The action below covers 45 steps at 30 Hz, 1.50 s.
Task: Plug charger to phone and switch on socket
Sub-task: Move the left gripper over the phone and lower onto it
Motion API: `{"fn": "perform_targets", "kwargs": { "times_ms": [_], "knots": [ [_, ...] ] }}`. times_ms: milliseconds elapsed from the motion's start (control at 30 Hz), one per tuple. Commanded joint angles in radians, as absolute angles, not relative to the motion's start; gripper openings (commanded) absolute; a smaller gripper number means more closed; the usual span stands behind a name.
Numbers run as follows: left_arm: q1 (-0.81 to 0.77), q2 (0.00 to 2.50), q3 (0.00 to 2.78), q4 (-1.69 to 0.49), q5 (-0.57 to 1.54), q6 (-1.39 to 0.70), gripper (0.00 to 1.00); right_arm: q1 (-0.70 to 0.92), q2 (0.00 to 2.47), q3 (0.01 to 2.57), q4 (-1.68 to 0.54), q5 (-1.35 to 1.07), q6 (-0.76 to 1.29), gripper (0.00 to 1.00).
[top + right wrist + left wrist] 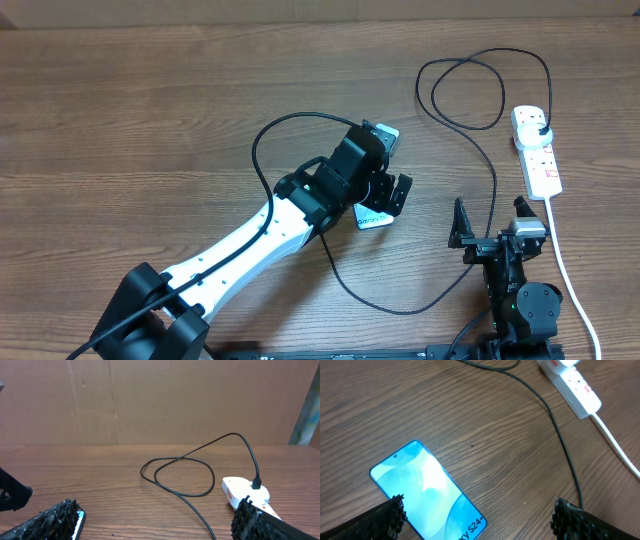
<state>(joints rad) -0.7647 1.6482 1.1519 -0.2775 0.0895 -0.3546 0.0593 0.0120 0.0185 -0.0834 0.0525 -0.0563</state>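
Overhead. Noted left hand (390, 172) poised over phone (374, 218), jaws wide, gripping nothing. Found phone flat on tabletop (150, 120), mid-scene, partly hidden under that hand. Noted right hand (490, 218) near front edge, likewise wide and empty, well apart from phone. Traced charger (493, 180) from socket (537, 150) at right, looping across and under left arm; could not find its tip.

Left wrist. Saw phone (427, 492) screen-up between fingers (395, 512), charger (560, 435) passing beside, socket (575, 387) beyond.

Right wrist. Saw plug (257, 482) seated in socket (245, 491); cannot tell whether switched on.

Judged charger light, limp, prone to trail: best pinched just behind tip, on the stiff moulding. Judged phone slick and fragile, likely to skate unless braced along its long edges. No containers in sight, bar socket holding plug.
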Motion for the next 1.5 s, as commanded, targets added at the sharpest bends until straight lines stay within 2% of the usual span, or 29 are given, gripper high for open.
{"fn": "perform_targets", "kwargs": {
  "times_ms": [0,267,800,1467],
  "knots": [
    [-0.767,1.66,1.199,-0.312,0.009,-0.493,1.0,0.057,0.01,0.01,-0.081,0.059,-0.056,1.0],
    [-0.78,1.679,1.377,-0.579,-0.222,-0.566,1.0,0.057,0.01,0.01,-0.081,0.059,-0.056,1.0],
    [-0.811,2.11,1.843,-0.975,-0.212,-0.682,1.0,0.057,0.01,0.01,-0.081,0.059,-0.056,1.0],
    [-0.782,2.289,1.862,-1.027,-0.058,-0.87,1.0,0.057,0.01,0.01,-0.081,0.059,-0.056,1.0]
  ]
}}
